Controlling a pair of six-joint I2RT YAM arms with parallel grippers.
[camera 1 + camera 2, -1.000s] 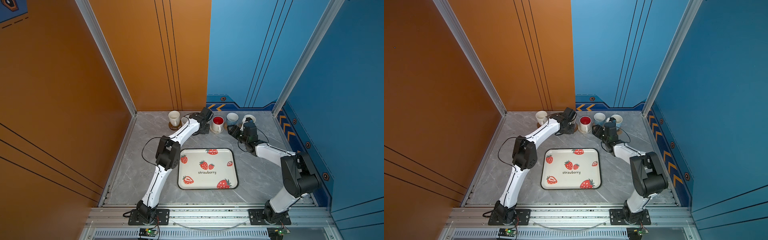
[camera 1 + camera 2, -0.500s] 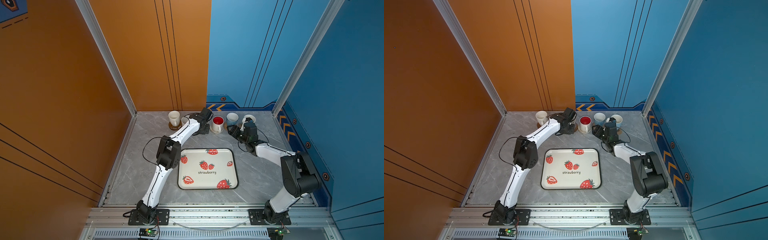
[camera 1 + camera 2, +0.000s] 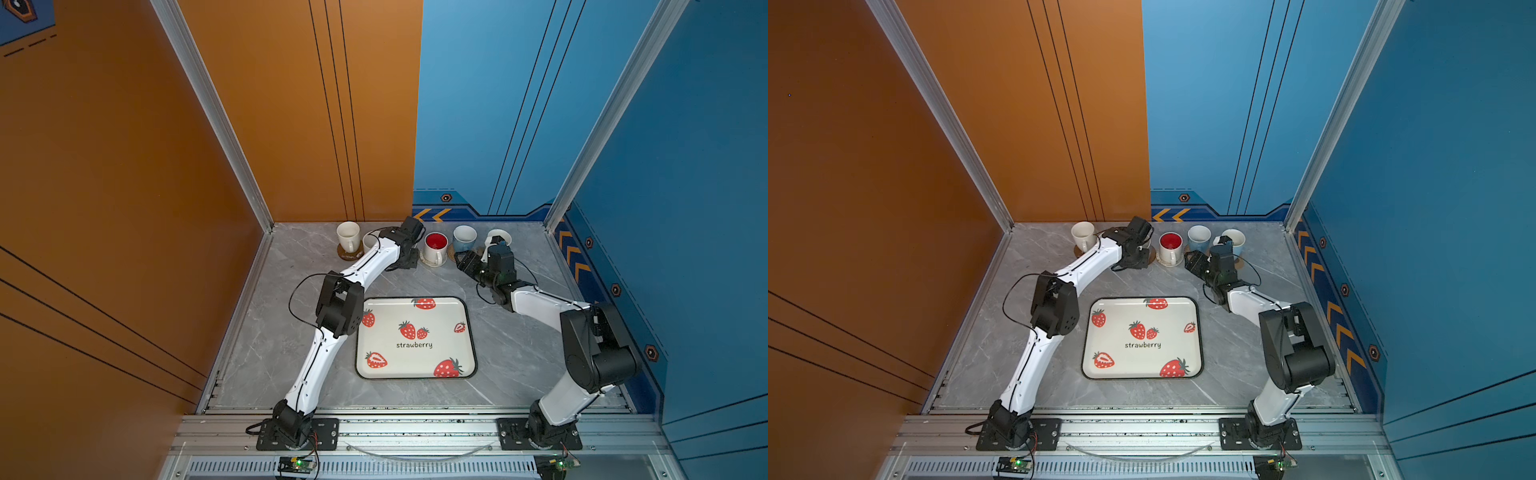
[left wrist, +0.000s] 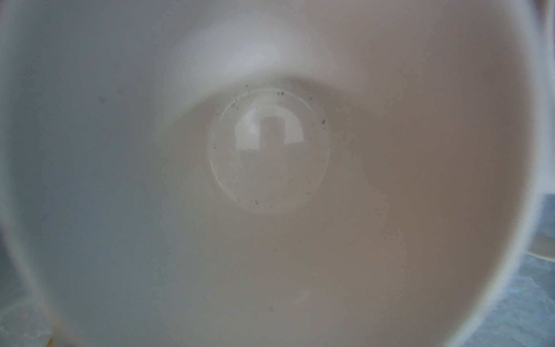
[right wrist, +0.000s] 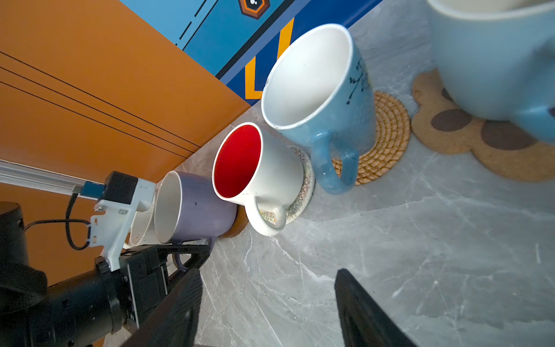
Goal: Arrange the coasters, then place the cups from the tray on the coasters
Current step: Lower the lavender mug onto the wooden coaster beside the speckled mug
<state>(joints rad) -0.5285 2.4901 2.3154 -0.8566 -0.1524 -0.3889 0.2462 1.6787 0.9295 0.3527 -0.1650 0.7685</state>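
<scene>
Grey veined bench (image 3: pixel 519 353), boxed by orange walls on the left and blue walls on the right. Near the middle, cream strawberry tray (image 3: pixel 440 316), lying flat, well apart from every cup.

Along the back edge, a row of cups, left to right in both top views:
- plain white cup (image 3: pixel 348 235), upright on a brown disc (image 3: pixel 347 254)
- speckled cup (image 3: pixel 369 241), half hidden behind the left arm
- lavender cup (image 5: pixel 198 207), covered by that arm from above
- red-inside cup (image 3: pixel 435 245)
- light blue cup (image 3: pixel 464 237)
- second light blue cup (image 3: pixel 498 237), partly behind the right arm

From the right wrist:
- Red-inside cup stands on a cream woven coaster (image 5: pixel 303 192).
- Light blue cup stands on a tan rattan round (image 5: pixel 387 135).
- Second light blue cup sits on a paw-print mat (image 5: pixel 450 132).
- Lavender cup's base meets a second brown disc (image 5: pixel 238 223); cannot tell whether fully set down.

Left pincer (image 5: pixel 192 254) clamped on the lavender cup's handle, one finger on each side of the loop. Left wrist view filled by a cup's white inside, blurred, with dark specks at the bottom.

Right pincer (image 5: pixel 267 306) open, fingers well apart with only bench between them. Hovers near the red-inside cup and the light blue cup, touching neither.
</scene>
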